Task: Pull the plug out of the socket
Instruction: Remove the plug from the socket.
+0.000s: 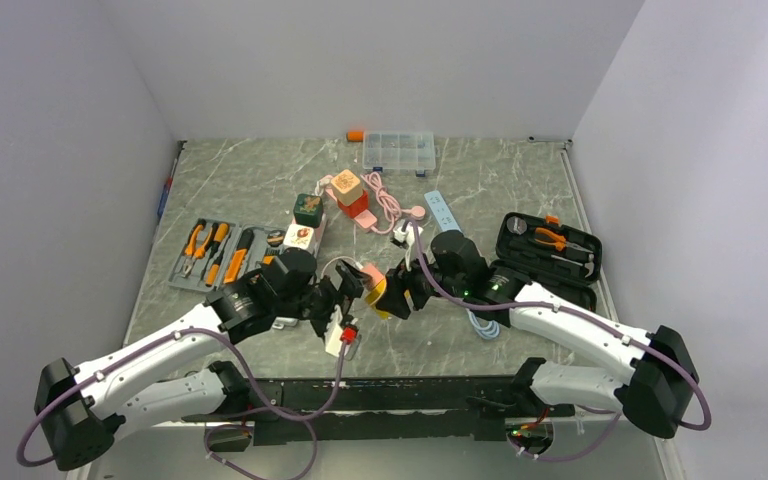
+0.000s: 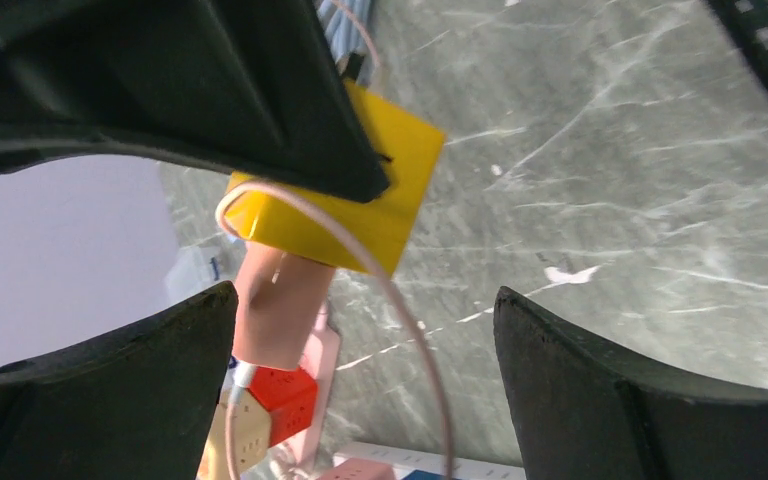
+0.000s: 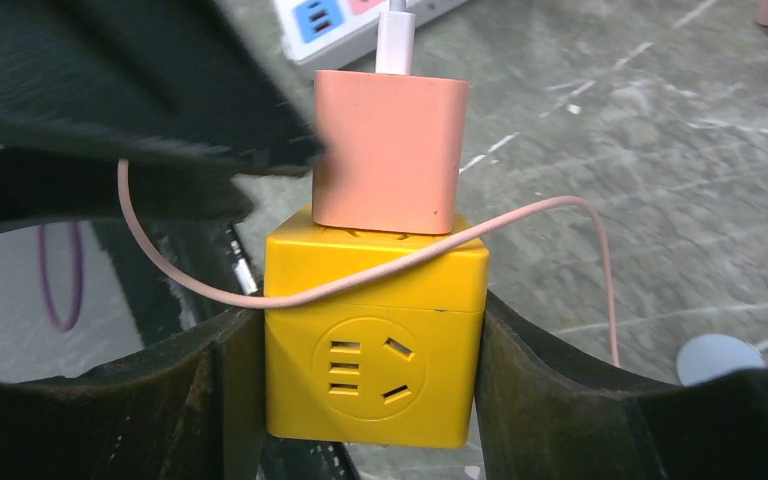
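- The left gripper (image 1: 350, 286) (image 2: 365, 335) stands wide open. The pink plug (image 1: 369, 273) (image 2: 280, 300) sits between its fingers, just beside one of them; I cannot tell whether that finger touches it.
- The right gripper (image 1: 392, 290) (image 3: 375, 365) is clamped on the yellow cube socket (image 1: 380, 298) (image 2: 385, 185) (image 3: 375, 330), one finger flat against each side wall, and holds it clear of the table (image 1: 520, 190).
- The plug (image 3: 390, 150) is seated in the cube's top face. A white connector enters its far end, and a thin pink cable (image 3: 560, 205) loops across the cube's front edge.
- A white power strip (image 3: 350, 30) with blue and pink faces lies on the table behind the cube.
- The surface is grey-green marbled stone. From left to right it carries:
  - an open tray of orange-handled tools (image 1: 215, 255);
  - a green cube (image 1: 308, 208);
  - a red and tan cube stack (image 1: 350, 192);
  - a clear compartment box (image 1: 398, 152) at the far edge;
  - a black tool case (image 1: 550, 258).
- Plain pale walls close the table in on the left, back and right.
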`<action>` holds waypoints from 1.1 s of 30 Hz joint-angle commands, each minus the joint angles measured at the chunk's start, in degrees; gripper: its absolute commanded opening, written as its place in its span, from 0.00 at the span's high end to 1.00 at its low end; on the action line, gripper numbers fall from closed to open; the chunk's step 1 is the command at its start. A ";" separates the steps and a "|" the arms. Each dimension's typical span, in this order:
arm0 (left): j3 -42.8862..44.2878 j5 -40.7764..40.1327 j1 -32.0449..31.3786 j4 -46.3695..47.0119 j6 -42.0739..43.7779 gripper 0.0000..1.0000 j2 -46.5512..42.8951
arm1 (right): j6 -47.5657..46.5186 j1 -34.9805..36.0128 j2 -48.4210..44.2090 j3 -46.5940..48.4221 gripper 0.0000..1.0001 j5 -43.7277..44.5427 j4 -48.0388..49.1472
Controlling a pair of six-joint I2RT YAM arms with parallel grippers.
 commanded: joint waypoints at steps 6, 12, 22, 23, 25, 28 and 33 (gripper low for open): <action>-2.88 -9.17 -0.39 17.91 4.82 0.01 2.24 | -3.53 -0.95 -1.44 1.42 1.00 -13.60 0.06; -3.72 -8.27 -0.39 18.39 5.95 0.04 1.37 | -3.79 -2.32 1.19 3.10 1.00 -19.11 -0.28; -1.81 -2.42 -1.08 10.10 10.66 0.49 -0.13 | -1.51 -5.21 7.85 7.08 1.00 -27.94 2.41; -1.56 -2.40 -1.17 9.18 10.61 0.48 0.03 | -1.36 -5.40 8.14 7.29 1.00 -28.66 2.65; -0.88 -2.60 -1.31 7.56 10.61 0.47 0.61 | -1.22 -5.70 8.53 7.81 1.00 -29.83 3.04; -0.02 -2.66 -1.51 6.17 11.19 0.45 1.60 | -0.91 -6.06 8.95 8.61 1.00 -31.13 3.52; 0.56 -3.59 -1.75 6.17 12.01 0.53 2.73 | 0.63 -7.03 9.23 9.12 1.00 -32.72 5.58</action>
